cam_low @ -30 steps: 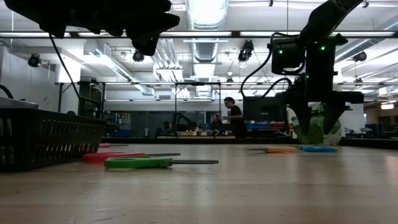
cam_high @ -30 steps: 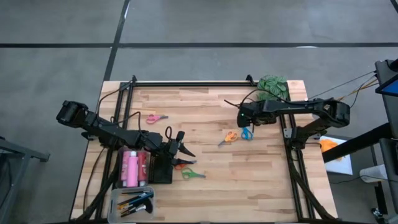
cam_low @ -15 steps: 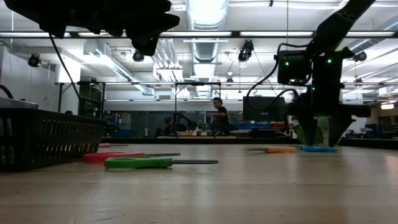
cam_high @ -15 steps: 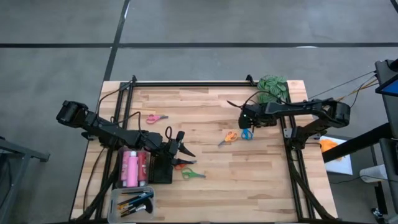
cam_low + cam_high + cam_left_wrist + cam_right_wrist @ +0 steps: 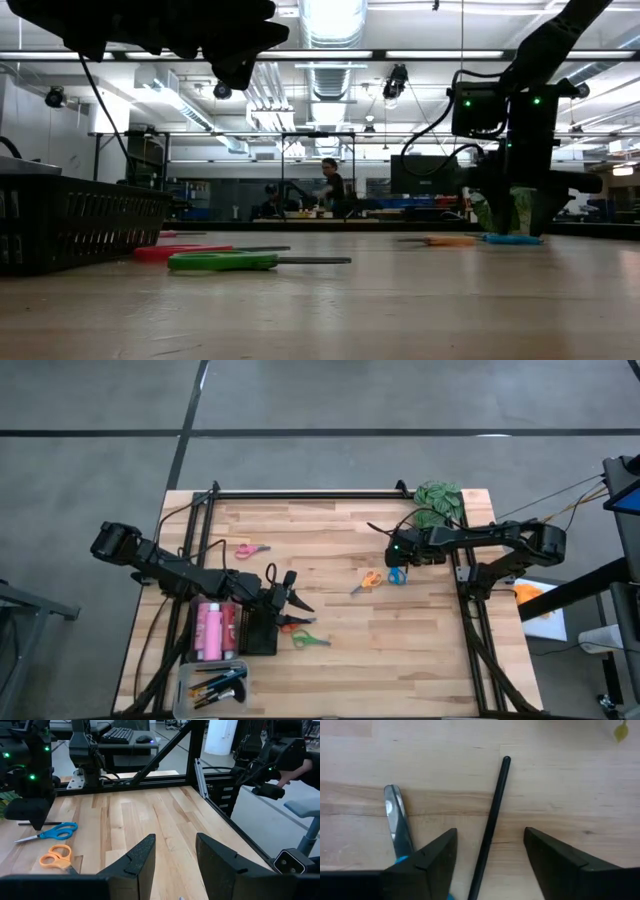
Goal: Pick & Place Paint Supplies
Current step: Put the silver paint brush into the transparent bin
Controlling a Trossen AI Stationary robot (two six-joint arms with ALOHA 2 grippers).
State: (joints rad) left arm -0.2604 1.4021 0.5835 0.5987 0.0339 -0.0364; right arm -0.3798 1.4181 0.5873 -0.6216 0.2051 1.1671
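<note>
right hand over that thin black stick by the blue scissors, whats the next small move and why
Probably lower the right hand straight down and close. Its fingers stand open on either side of the black stick, a brush handle by the look of it, lying flat on the table, with the blue scissors just beside; nothing is gripped yet.

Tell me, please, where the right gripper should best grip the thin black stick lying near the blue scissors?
Probably mid-shaft, from straight above: the thin black stick lies flat, free of the blue scissors, and the open right gripper already straddles it crosswise.
</note>
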